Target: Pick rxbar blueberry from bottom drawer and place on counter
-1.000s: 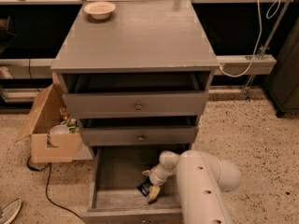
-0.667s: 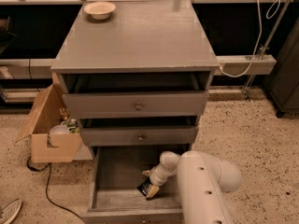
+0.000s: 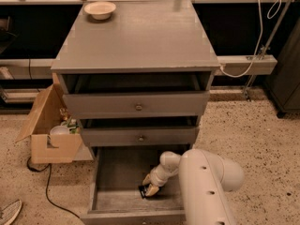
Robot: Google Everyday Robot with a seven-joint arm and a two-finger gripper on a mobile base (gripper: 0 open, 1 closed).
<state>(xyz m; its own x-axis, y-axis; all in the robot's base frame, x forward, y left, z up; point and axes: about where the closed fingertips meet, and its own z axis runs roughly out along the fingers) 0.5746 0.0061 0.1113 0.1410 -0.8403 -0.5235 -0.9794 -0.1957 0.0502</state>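
The bottom drawer (image 3: 112,172) is pulled open and shows its worn wood floor. The rxbar blueberry (image 3: 143,190), a small dark bar, lies near the middle front of that floor. My gripper (image 3: 150,186) reaches down into the drawer, its cream fingers (image 3: 147,179) closed on the bar's right end, low at the drawer floor. My white arm (image 3: 206,182) fills the lower right. The counter (image 3: 140,36) is the grey top of the cabinet above.
A cream bowl (image 3: 100,9) sits at the counter's back left corner. The two upper drawers (image 3: 138,106) stand slightly open above my gripper. A cardboard box (image 3: 49,130) with clutter and a cable (image 3: 47,191) lie on the floor to the left.
My gripper has stayed at the bar in the bottom drawer. The bar has shifted very slightly left. Nothing else moved.
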